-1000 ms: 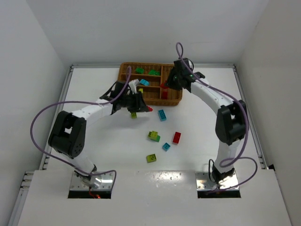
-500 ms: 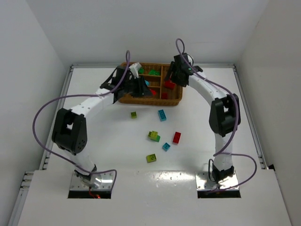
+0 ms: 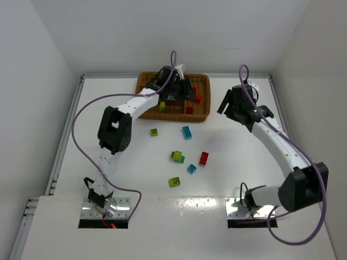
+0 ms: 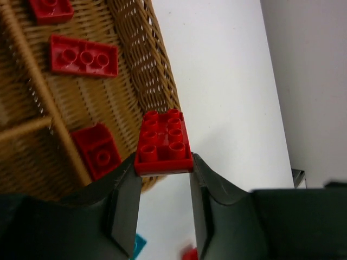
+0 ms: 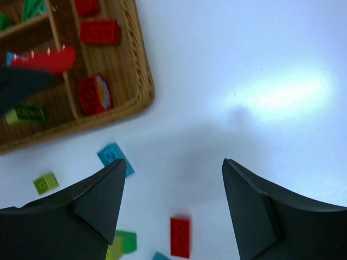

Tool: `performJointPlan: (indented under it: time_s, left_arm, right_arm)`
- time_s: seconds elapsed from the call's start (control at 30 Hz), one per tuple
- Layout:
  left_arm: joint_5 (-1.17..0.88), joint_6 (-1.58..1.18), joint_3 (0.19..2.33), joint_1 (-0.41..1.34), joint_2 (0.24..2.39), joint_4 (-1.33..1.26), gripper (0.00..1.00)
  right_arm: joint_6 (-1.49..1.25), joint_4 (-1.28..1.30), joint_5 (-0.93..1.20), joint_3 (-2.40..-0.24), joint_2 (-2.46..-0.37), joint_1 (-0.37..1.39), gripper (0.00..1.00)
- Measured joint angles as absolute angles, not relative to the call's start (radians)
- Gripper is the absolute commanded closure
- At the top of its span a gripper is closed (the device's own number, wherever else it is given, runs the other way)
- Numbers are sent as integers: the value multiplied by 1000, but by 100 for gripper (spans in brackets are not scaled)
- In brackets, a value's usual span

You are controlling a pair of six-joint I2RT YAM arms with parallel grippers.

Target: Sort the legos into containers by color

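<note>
My left gripper (image 4: 162, 162) is shut on a red lego (image 4: 162, 142), pinched by its lower edge just above the right rim of the wicker tray (image 4: 154, 81). Three more red legos (image 4: 83, 54) lie in the compartment below. From above, this gripper (image 3: 190, 93) hangs over the right end of the tray (image 3: 201, 81). My right gripper (image 5: 173, 162) stands open and holds nothing. It is over the bare table right of the tray (image 5: 135, 70), also seen from above (image 3: 225, 103). Loose legos lie on the table: red (image 3: 204, 158), cyan (image 3: 187, 132), and a green and yellow-green clump (image 3: 177, 156).
More loose bricks lie in front of the tray: a small yellow-green one (image 3: 154, 131), a small cyan one (image 3: 191, 168) and a yellow-green one (image 3: 174, 182). White walls close in the table on three sides. Both arms trail purple cables.
My left arm carried the red lego from in front of the tray up and across to its right end. My right gripper opened over the tray and pulled away to the right.
</note>
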State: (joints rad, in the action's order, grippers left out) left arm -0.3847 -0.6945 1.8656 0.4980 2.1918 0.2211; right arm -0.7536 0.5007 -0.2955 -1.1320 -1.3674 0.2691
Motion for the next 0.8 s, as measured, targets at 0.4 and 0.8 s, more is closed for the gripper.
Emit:
performJointPlan:
  time_s: [0.4, 0.8]
  left_arm:
    - [-381, -702, 2006, 522, 2284, 329, 16]
    - [-194, -610, 1541, 419, 1681, 385, 16]
  right_arm:
    - [-817, 595, -123, -891, -1272, 405, 16]
    - [-873, 549, -45, -812, -1486, 548, 22]
